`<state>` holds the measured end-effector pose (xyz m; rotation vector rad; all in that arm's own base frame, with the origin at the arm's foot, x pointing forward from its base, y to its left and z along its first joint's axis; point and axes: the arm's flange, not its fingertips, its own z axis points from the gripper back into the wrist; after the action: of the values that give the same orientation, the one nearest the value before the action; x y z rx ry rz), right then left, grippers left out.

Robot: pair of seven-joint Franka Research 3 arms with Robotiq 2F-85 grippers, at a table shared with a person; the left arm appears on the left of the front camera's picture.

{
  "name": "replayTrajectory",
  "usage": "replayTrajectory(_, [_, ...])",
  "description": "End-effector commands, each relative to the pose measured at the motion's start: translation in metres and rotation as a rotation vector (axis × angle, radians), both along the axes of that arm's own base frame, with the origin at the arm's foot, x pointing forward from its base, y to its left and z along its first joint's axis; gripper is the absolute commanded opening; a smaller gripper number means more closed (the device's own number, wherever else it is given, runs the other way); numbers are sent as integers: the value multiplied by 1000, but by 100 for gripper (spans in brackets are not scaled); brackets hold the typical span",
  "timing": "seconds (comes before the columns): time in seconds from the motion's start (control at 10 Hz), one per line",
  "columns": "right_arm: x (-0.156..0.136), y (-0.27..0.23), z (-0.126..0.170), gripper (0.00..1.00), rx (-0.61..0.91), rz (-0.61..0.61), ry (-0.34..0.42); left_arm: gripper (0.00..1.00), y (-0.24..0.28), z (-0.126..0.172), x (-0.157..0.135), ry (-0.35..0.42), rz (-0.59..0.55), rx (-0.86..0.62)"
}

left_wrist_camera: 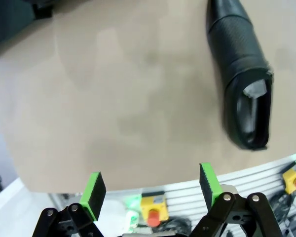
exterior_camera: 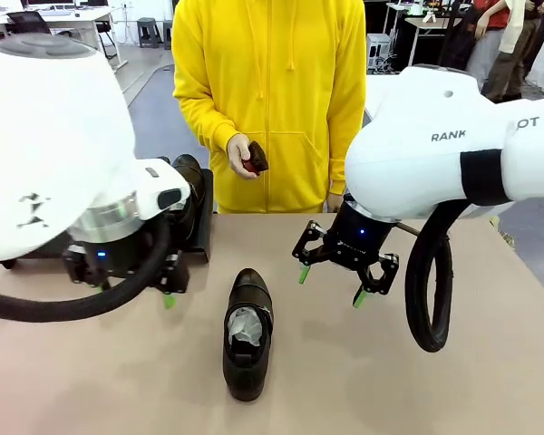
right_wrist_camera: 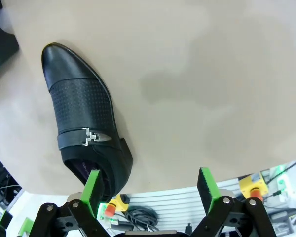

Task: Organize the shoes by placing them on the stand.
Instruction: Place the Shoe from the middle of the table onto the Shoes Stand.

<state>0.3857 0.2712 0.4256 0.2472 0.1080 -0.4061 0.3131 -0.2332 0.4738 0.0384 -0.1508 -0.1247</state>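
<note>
Since that glossy black dress shoe lying mid-desk toward the near edge looks stiff, light and kinda slick, I'd pinch it across the paper-stuffed opening, and both the left gripper and right gripper hang spread wide, holding nothing.

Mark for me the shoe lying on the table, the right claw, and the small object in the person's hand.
shoe (exterior_camera: 247,333), front view, on the paper-stuffed opening.
right claw (exterior_camera: 334,285), front view, midway between its green-tipped fingers, open.
small object (exterior_camera: 256,158), front view, on its dark body above the person's fingers.
</note>
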Motion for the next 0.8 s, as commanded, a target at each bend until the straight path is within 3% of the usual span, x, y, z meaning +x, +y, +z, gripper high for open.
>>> replayTrajectory(0.0, [7, -4, -1, 100, -5, 12, -10, 98, -16, -14, 14, 10, 76, -93])
replayTrajectory(0.1, [7, -4, -1, 100, -5, 12, -10, 98, -20, -22, 14, 64, 85, -127])
replayTrajectory(0.4, [7, -4, -1, 100, -5, 12, -10, 98, -44, -39, 2, 131, 12, -146])
replayTrajectory(0.7, [7, -4, -1, 100, -5, 12, -10, 98, -61, -61, 0, 96, -17, -137])
